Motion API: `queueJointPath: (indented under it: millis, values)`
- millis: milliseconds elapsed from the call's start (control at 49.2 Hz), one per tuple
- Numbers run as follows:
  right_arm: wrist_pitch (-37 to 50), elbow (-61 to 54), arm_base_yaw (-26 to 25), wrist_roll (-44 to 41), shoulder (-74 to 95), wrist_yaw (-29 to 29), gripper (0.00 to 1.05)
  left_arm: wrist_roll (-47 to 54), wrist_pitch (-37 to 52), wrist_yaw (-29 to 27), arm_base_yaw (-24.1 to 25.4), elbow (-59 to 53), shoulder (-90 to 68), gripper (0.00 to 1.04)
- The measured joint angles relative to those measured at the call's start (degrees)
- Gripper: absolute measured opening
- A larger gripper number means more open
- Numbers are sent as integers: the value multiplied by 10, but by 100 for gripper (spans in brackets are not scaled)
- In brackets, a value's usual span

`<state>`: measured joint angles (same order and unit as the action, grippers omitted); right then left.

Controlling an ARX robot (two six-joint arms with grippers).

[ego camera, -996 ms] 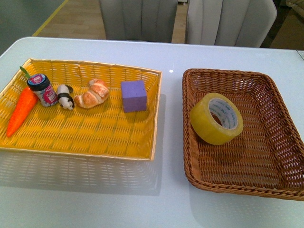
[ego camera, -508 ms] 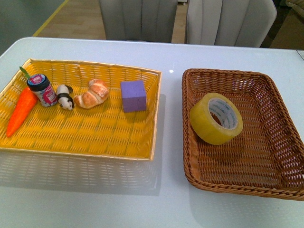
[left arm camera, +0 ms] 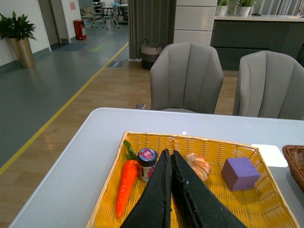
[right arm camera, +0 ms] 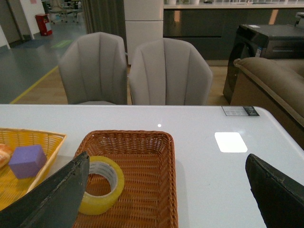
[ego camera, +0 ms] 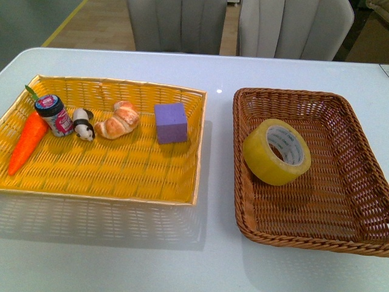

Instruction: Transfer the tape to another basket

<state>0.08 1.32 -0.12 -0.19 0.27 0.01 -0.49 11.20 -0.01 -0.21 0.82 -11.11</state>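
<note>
Front view: a wide roll of translucent yellowish packing tape [ego camera: 277,151] with a white printed inner core is being shown inside the rectangular dark brown woven wicker basket [ego camera: 364,155], toward its near-left part. The roll is being seen tilted, propped on its edge, with the open core facing up and to the right; blue print is being made out on the white core, but it cannot be read. The basket is being seen on the right side of a glossy white table [ego camera: 213,67].

Beside the basket, apart from it, a shallow bright yellow woven tray [ego camera: 109,176] is being shown. In it are being seen an orange toy carrot [ego camera: 27,141] with a green top, a small dark-lidded jar [ego camera: 55,114] with a pink label, a black-and-white panda figure [ego camera: 83,124], a toy croissant [ego camera: 119,120] and a purple foam cube [ego camera: 171,122]. Two grey upholstered chairs [ego camera: 176,24] are being seen behind the table.

Neither arm is being shown in the front view.

Left wrist view: the left gripper [left arm camera: 170,156] is being seen above the yellow tray, its two black fingers [left arm camera: 156,199] pressed together with nothing between them.

Right wrist view: the right gripper [right arm camera: 166,190] is being seen with its black fingers [right arm camera: 54,197] spread wide apart, holding nothing and touching nothing. The basket with the tape is being seen below and ahead of it, the roll lying near the left-hand finger in that picture.
</note>
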Motion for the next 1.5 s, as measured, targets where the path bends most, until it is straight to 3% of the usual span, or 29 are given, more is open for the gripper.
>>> queueJointPath:
  millis: [81, 183, 366, 569, 854, 1504]
  values:
    - [0, 0, 0, 0, 0, 0, 96, 0, -11, 0, 0, 0, 11, 2]
    - [0, 0, 0, 0, 0, 0, 96, 0, -106, 0, 0, 0, 91, 2]
    - [0, 0, 0, 0, 0, 0, 96, 0, -112, 0, 0, 0, 102, 2]
    - [0, 0, 0, 0, 0, 0, 96, 0, -112, 0, 0, 0, 102, 37]
    - [0, 0, 0, 0, 0, 0, 96, 0, -112, 0, 0, 0, 102, 97]
    - [0, 0, 0, 0, 0, 0, 96, 2, -112, 0, 0, 0, 103, 96]
